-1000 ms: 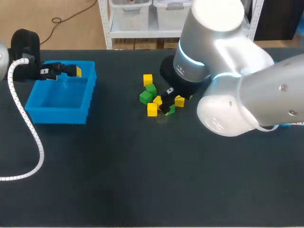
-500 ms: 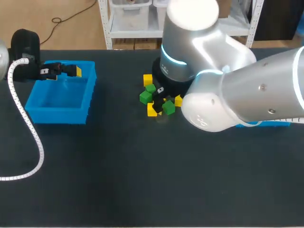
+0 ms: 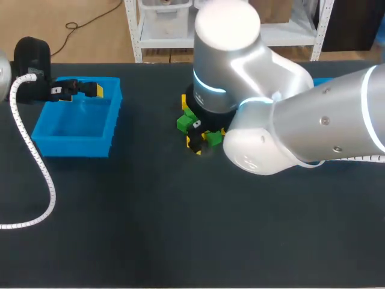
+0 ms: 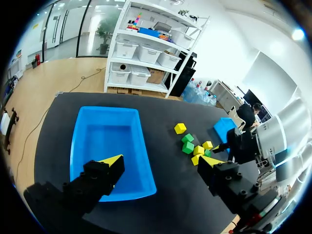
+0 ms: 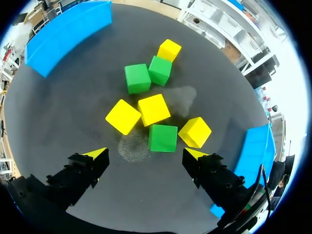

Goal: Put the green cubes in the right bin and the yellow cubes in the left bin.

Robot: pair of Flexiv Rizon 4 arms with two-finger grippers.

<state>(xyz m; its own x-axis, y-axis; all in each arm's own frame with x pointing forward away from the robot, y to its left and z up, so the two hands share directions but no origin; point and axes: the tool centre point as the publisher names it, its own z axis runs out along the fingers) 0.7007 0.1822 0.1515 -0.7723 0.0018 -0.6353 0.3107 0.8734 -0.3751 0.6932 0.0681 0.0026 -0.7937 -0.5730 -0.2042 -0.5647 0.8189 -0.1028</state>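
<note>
Seven smooth cubes [image 5: 154, 109] cluster on a matte table [image 5: 73, 97]; left tool [image 4: 161, 160] and right tool [image 5: 145, 152] both gape empty.

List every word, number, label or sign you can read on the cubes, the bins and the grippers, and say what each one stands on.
No readable text in any view.
Green cubes and yellow cubes: plain faces, no marks.
Left bin and right bin: plain blue, no label.
Left gripper: a small pale patch on its body in the head view, too small to read.
</note>
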